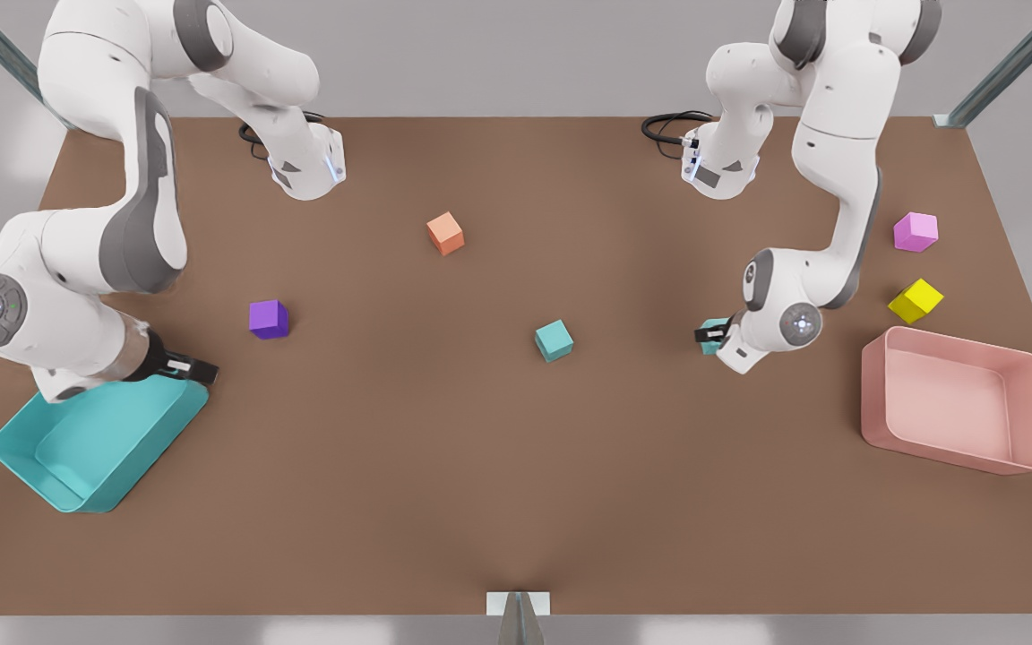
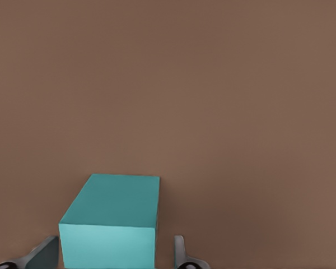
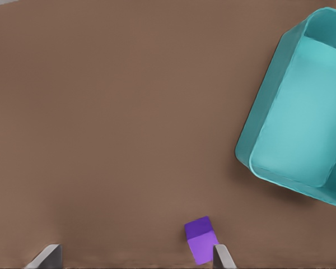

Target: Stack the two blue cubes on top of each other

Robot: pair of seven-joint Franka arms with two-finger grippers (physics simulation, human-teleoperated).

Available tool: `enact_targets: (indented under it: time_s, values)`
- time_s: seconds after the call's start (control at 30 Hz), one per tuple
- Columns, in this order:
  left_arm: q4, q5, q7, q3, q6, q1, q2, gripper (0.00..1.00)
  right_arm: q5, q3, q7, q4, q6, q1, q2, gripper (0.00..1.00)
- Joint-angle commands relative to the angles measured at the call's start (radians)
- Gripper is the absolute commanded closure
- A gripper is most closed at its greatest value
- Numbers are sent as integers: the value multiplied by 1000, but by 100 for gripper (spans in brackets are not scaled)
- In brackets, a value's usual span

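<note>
While brown matte table (image 1: 480,466) carries everything, left gripper (image 1: 711,336) sits low at front view's right, fingers (image 2: 180,252) spread either side of first teal cube (image 2: 109,227); contact cannot be told. Second teal cube (image 1: 554,340), plain, sharp-edged, rests mid-table, well apart. Right gripper (image 1: 198,369) hangs above teal bin (image 1: 86,448) rim, fingers (image 3: 221,258) spread, near purple cube (image 3: 200,240).

I saw brown table (image 1: 444,466) w/ teal cube (image 1: 554,340), purple (image 1: 269,319), orange (image 1: 445,233), pink (image 1: 915,231), yellow (image 1: 915,300) cubes, teal bin (image 1: 77,466), pink bin (image 1: 955,439).
</note>
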Motion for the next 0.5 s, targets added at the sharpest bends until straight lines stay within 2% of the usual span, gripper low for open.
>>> enact_targets:
  time_s: [0.0, 0.03, 0.1, 0.17, 0.23, 0.3, 0.37, 0.47]
  values:
    - [0, 0, -125, 0, 5, -1, 13, 0, -16, 3, -487, -95, -142, -1, -114, 0]
    - [0, 2, -122, 0, 10, -1, 22, 0, -19, 1, -484, -118, -109, 5, -139, 0]
    - [0, 5, -122, 0, 30, -1, 47, 0, 38, -5, -480, -101, -86, -42, -55, 0]
    - [0, 5, -121, 0, 34, -1, 53, 1, 33, -2, -471, -101, -85, -42, -61, 0]
    - [0, 5, -121, 0, 34, -3, 56, 24, -7, 3, -438, -84, -85, -7, -70, 0]
    - [0, 7, -121, 0, 34, -12, 59, 38, -5, 1, -440, -84, -85, -7, -70, 0]
    - [1, 7, -121, 2, 34, -20, 56, 45, -2, 0, -440, -84, -88, -9, -69, 0]
    - [30, 8, -118, 2, 5, -35, -2, 42, -2, 0, -441, -84, -91, -10, -69, 0]
